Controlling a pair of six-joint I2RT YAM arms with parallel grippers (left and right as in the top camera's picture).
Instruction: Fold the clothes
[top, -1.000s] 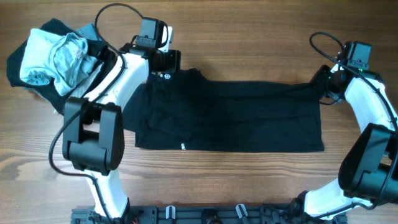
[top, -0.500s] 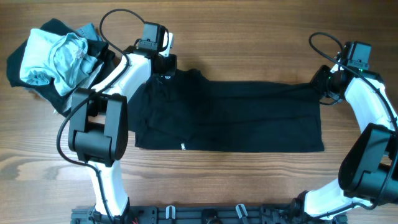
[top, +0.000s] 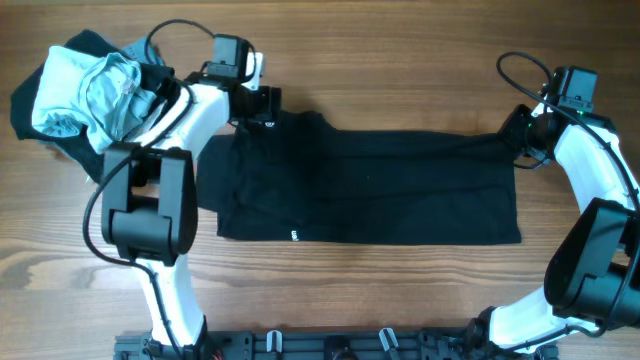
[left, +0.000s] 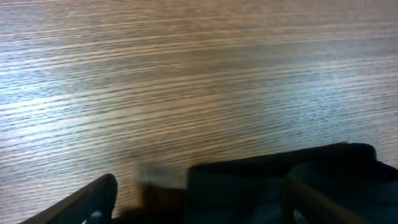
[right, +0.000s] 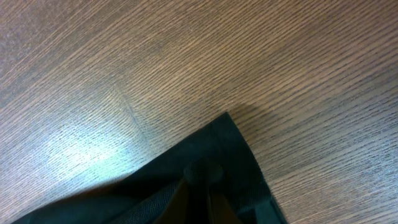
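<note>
Pinching T-shirt (top: 370, 185) corner, right fingers (top: 518, 138), left fingers (left: 93, 199) spread

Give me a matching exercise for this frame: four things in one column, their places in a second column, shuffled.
1. black T-shirt
2. crumpled light clothes
3. left pincer
4. right pincer

A. by the collar end
B. heaped at the far left
C. spread flat in the middle
D. on the shirt's far right corner

Pairs: 1-C, 2-B, 3-A, 4-D
</note>
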